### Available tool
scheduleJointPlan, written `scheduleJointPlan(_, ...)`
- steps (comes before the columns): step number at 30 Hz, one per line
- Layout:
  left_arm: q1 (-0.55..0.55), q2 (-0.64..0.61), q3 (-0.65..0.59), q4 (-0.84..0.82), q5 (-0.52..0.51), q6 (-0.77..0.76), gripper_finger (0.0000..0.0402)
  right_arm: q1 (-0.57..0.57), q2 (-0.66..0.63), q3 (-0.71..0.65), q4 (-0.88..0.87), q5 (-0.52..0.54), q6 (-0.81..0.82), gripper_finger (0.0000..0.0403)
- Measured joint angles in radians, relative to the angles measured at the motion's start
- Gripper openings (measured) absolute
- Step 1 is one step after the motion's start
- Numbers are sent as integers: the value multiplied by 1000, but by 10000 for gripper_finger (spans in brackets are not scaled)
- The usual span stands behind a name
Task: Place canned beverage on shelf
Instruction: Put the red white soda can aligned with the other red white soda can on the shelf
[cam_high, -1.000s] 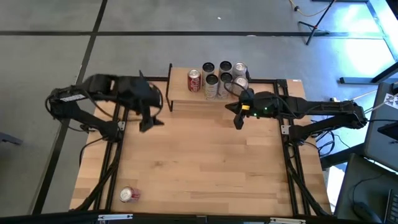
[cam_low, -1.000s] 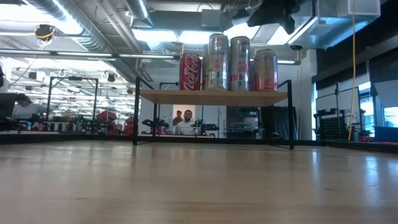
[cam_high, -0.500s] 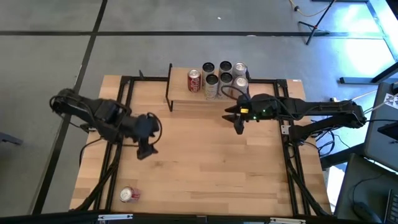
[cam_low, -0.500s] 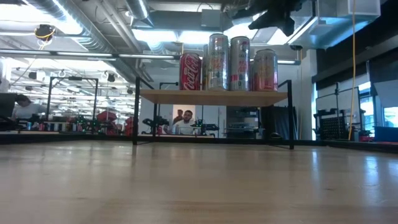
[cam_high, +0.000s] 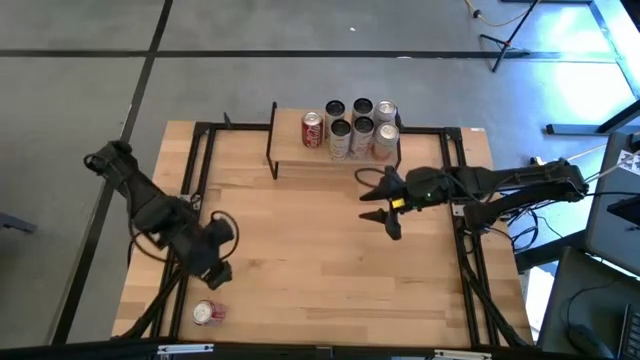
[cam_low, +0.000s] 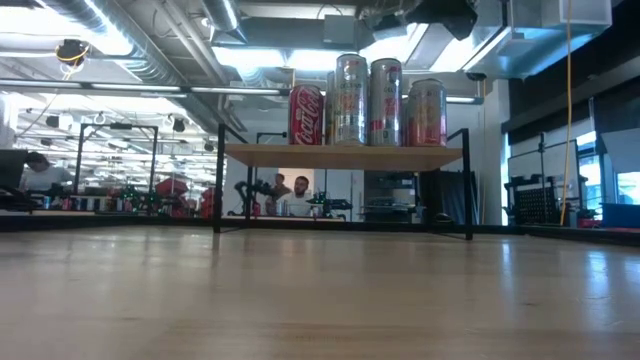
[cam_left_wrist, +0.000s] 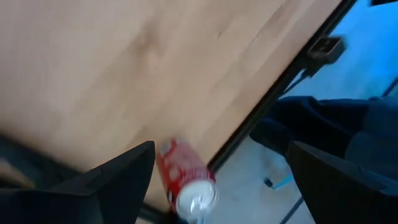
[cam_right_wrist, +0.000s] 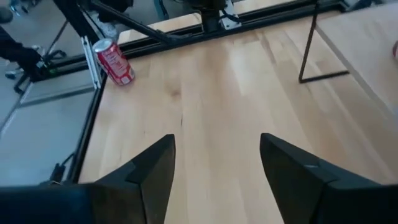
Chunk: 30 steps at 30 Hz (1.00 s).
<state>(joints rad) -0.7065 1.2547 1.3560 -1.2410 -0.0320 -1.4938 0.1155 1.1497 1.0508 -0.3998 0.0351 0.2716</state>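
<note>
While the left gripper (cam_high: 214, 262) hangs well above the near left part of the tabletop (cam_high: 320, 260), its jaws spread wide and holding nothing, a red soda can (cam_high: 208, 312) lies on its side just beyond it, close to the tabletop's near edge. From the left wrist view that can (cam_left_wrist: 185, 180) shows between the two dark fingers (cam_left_wrist: 118, 177), apart from both, its silver end turned toward the edge.

At the far side stands the shelf (cam_high: 290, 152), a light wooden board on thin black legs. One red Coca-Cola can (cam_high: 313, 129) stands upright on it, with six silver cans (cam_high: 361, 128) packed just beside it toward the right end. From table height the red one (cam_low: 306, 115) shows at the left of the row, the silver ones (cam_low: 386, 101) touching or nearly so.

Over the right part of the tabletop, in front of the shelf's right end, the right gripper (cam_high: 378, 205) is up in the air, its jaws released and empty. Its wrist view looks across bare wood to the lying can (cam_right_wrist: 114, 61) well apart at the other side.
</note>
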Motion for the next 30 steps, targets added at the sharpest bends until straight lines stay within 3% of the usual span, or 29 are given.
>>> scheduleJointPlan(9, -198, 87, 0, -4, -9, -297, 354, 43, 9, 0, -3, 24, -16, 227)
scheduleJointPlan(27, -248, 165, 0, 3, 26, -405, 354, 42, 9, 0, -22, -2, -14, 227)
scheduleJointPlan(30, -262, 175, 1, 35, 82, -402, 354, 42, 9, 0, -22, -2, -14, 227)
